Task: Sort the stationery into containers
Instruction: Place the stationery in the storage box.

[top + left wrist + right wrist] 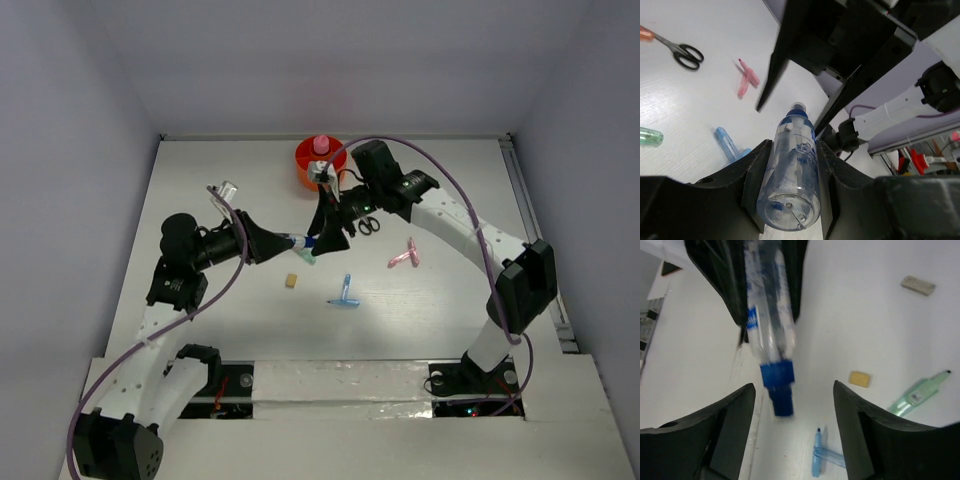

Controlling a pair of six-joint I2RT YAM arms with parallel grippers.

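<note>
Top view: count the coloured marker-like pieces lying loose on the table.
3. The green piece lies up and left of the light-blue T-shaped piece. The pink piece lies to their right, apart from both. More may be hidden from this view.

No word, brand or number can be read anywhere. The clear bottle (792,165) has dark blue printing on its body. The left wrist view shows it as a few blue marks, and the right wrist view shows a blue patch smeared by blur. In neither view can it be made out as letters. The green marker (917,392) has a small pale label along its body with dark specks of print, too small to read.
</note>
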